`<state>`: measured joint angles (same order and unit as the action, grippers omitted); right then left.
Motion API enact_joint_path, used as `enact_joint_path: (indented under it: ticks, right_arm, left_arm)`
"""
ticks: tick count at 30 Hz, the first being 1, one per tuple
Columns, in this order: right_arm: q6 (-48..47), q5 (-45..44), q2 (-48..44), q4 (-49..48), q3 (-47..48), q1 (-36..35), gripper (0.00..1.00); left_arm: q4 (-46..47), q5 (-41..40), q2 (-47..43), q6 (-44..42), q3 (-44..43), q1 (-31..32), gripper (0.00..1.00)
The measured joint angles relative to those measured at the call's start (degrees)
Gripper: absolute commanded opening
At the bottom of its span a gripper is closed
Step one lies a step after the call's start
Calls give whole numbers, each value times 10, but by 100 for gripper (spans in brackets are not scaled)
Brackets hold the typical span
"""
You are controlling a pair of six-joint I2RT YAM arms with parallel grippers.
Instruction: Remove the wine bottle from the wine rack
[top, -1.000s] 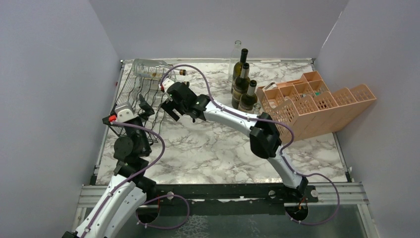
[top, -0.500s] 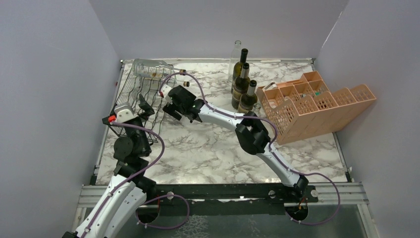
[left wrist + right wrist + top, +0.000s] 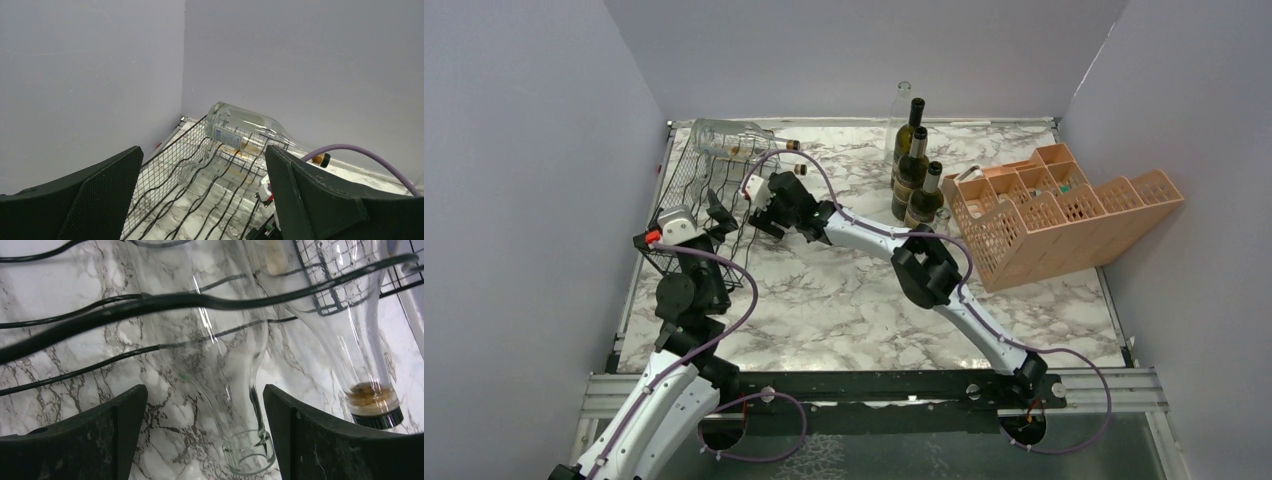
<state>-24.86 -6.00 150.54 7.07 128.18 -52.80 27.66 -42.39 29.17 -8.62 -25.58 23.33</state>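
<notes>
The right gripper (image 3: 202, 390) is starting to close in line with the uncapped neck of the clear wine bottle (image 3: 220, 355) lying low in the wine rack (image 3: 694, 185) at far left (capped bottle (image 3: 365, 365) beside it), the left gripper (image 3: 202, 150) being held open nearby, and a pinch centred on the neck, clear of wires, is being advised.

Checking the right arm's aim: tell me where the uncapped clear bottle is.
In the right wrist view, the uncapped clear bottle lies in the rack, its mouth framed by the open right gripper, a capped bottle at picture right.
</notes>
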Motion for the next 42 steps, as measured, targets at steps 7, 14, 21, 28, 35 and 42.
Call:
enact_joint_path:
  ticks: [7,14,21,28,35,42]
  right_arm:
    - [-6,34,19,-6,23,0,60]
    - [10,72,3,-32,-22,9,36]
    - [14,87,-67,-61,-126,11,26]
    - [-3,91,-169,-92,-269,11,24]
    - [15,97,-274,-107,-422,6,21]
    - [88,98,-377,-89,-542,-4,18]
  left_arm:
    - [0,4,0,0,0,0,99]
    - [0,8,4,2,0,0,99]
    - [-1,10,6,8,0,0,99]
    - [-1,18,7,12,0,0,99]
    - [-2,35,16,18,0,0,98]
    - [-4,69,31,26,0,0,98]
